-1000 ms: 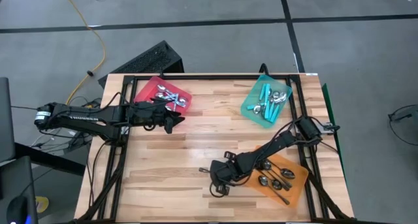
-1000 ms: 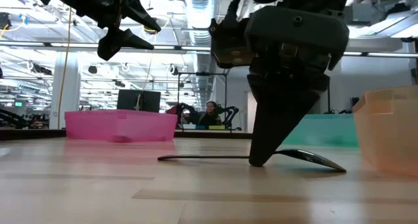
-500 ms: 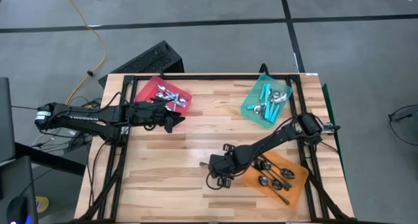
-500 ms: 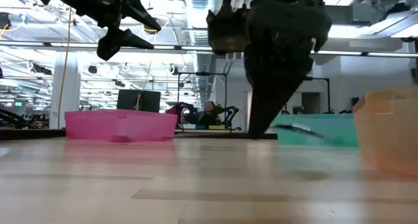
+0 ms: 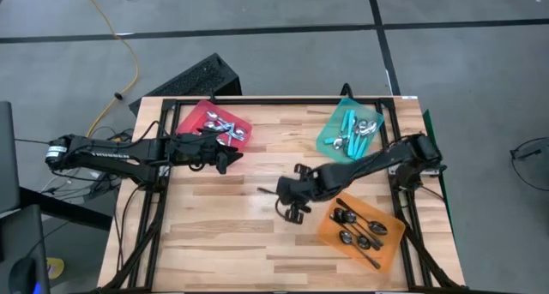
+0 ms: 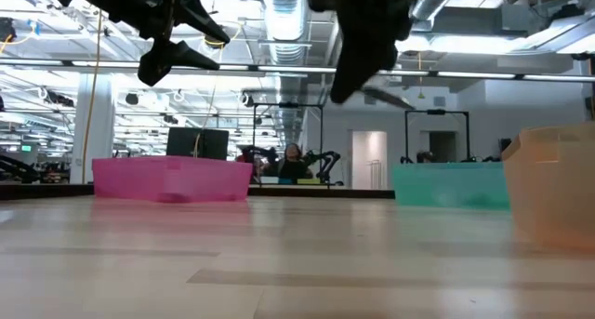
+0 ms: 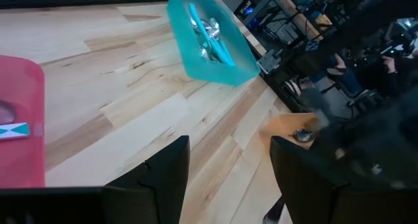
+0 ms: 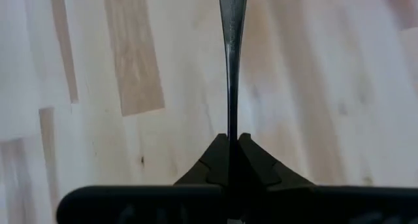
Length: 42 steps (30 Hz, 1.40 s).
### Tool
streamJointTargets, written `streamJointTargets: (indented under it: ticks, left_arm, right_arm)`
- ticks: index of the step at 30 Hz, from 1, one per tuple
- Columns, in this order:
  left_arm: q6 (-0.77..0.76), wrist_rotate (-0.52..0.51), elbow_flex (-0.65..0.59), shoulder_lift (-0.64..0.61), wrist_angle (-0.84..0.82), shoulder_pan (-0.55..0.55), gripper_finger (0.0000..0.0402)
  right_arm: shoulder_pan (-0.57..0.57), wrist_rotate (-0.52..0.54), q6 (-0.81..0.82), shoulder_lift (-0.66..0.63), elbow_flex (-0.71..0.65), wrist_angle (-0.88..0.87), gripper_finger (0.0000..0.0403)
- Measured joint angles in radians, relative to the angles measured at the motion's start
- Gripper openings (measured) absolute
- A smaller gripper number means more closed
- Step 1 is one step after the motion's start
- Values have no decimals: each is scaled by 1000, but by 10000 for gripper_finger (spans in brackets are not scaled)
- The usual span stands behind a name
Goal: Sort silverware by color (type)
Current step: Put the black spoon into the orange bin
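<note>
Lifted clear of the table (image 5: 214, 234) since a second ago, the right gripper (image 5: 283, 192) now sits near mid-frame in the high view, pinched tight on a dark spoon (image 8: 232, 67) held by its handle; the bowl end is hard to make out. Left gripper (image 5: 230, 159) hovers with fingers half open and empty beside the red tray (image 5: 196, 118) at upper left. Other black spoons (image 5: 358, 227) lie in the orange tray (image 5: 330, 234) at lower right; teal-handled ones (image 5: 352, 131) in the teal tray (image 5: 329, 145) at upper right.
</note>
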Motion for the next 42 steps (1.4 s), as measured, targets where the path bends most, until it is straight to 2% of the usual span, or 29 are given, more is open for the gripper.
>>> streamJointTargets:
  ticks: [8, 13, 23, 29, 36, 42]
  left_arm:
    - [-10, -19, 0, 0, -2, 0, 197]
    - [-11, -27, 0, 0, 0, 0, 197]
    - [-17, -73, 0, 0, 24, 0, 197]
    - [-30, -77, 0, 0, 23, 0, 197]
    - [-31, -84, 0, 0, 27, 0, 197]
    - [-36, -86, 0, 0, 27, 0, 197]
  right_arm:
    - [-86, 17, 69, -148, 1, -59, 32]
    - [-116, 62, 168, -231, 1, -195, 32]
    - [-83, 130, 293, -353, 1, -438, 32]
    - [17, 194, 446, -434, -8, -582, 32]
    - [166, 204, 679, -531, -115, -615, 32]
    - [319, 202, 889, -556, -196, -623, 32]
